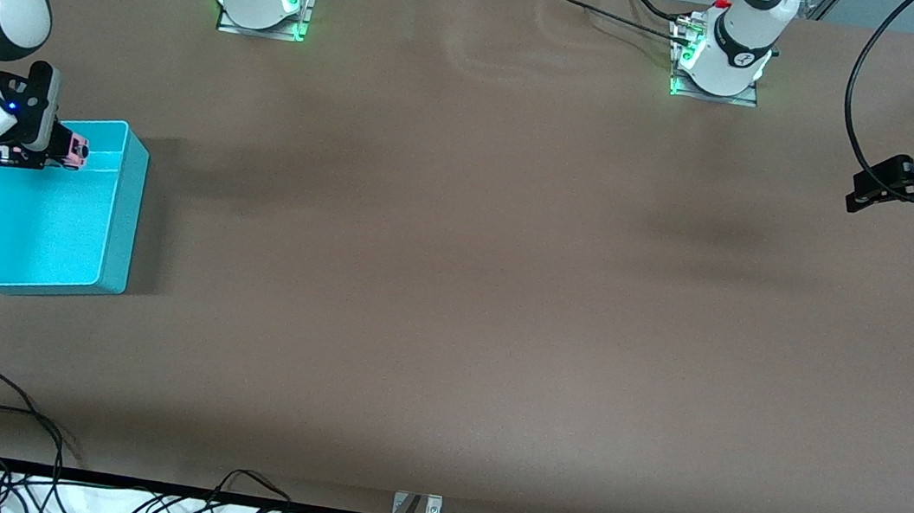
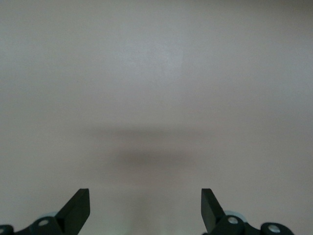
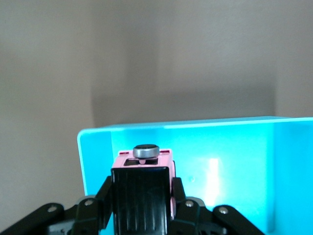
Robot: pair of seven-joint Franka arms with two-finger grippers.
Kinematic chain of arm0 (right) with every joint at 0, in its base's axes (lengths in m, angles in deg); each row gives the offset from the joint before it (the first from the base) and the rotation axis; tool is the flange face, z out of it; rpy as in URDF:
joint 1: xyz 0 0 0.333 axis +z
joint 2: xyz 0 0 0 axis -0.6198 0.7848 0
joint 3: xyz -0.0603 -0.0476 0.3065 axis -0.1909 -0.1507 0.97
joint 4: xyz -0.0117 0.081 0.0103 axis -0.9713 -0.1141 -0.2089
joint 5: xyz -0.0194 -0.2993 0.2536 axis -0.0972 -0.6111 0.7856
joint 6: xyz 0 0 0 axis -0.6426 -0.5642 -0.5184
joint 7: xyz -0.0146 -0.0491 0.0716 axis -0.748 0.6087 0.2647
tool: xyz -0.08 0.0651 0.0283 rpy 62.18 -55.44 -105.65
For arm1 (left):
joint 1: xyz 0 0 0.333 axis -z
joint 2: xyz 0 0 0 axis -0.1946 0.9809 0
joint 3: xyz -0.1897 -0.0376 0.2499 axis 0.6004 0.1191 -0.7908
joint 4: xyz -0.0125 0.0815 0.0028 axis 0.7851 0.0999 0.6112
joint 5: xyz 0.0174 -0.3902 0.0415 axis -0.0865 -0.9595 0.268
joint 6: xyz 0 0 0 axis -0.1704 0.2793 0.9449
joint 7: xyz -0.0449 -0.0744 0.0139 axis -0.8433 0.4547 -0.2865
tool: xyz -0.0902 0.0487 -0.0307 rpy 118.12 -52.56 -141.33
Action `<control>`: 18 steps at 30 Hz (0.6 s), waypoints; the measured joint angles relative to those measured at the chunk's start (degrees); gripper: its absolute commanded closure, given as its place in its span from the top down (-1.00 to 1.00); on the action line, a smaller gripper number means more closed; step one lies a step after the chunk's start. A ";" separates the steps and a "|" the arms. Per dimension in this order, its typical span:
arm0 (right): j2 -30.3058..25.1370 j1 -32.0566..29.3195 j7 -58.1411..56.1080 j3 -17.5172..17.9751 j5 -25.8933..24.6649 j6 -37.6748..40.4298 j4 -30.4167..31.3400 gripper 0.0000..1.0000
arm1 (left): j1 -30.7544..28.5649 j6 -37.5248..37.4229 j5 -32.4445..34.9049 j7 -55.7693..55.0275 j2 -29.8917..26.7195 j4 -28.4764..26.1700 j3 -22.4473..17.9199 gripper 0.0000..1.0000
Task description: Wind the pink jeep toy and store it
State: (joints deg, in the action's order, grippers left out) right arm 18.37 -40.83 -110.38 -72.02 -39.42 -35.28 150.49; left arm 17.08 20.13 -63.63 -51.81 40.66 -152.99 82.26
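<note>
The right gripper [image 1: 59,148] is clenched on the pink jeep toy [image 1: 72,148], holding it over the turquoise bin [image 1: 49,237], above the part of the bin's floor that lies farthest from the front camera and close to the wall there. In the right wrist view the jeep [image 3: 143,183] sits squarely between the two fingers [image 3: 177,188], its black rear roof toward the camera and a small round grey wheel showing at its top, with the bin's inner wall [image 3: 220,161] glowing just past it. The step in hand looks like the storing, and the winding cannot be judged from here. To do it well, the arm should bring the toy down until it is near the bin's floor before letting go, since a wound spring car dropped from height may bounce or shoot off; setting it down away from the wall, more toward the bin's middle, would give it room to settle inside the rim. The right arm reaches in from the edge of the table beside the bin, wrist turned so the fingers point nearly straight down. The left gripper [image 1: 870,192] waits well apart from the bin, at the left arm's end of the brown table [image 1: 453,291], its fingers [image 2: 76,208] spread wide and grasping nothing.
</note>
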 measured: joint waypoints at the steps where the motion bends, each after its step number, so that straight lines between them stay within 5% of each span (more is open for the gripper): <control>1: 0.54 -0.04 -0.99 -0.27 0.00 -0.66 0.16 -0.37 | 0.00 0.00 0.00 0.00 0.00 0.00 0.00 1.00; 18: 7.10 -1.92 -4.53 -0.67 0.02 -11.42 7.20 -0.38 | -0.01 0.00 0.00 0.00 0.00 0.00 0.00 1.00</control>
State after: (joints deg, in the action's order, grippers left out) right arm 25.47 -42.75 -114.91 -72.69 -39.41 -46.70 157.69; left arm 17.07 20.13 -63.63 -51.81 40.66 -152.99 82.25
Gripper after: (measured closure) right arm 0.493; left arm 0.000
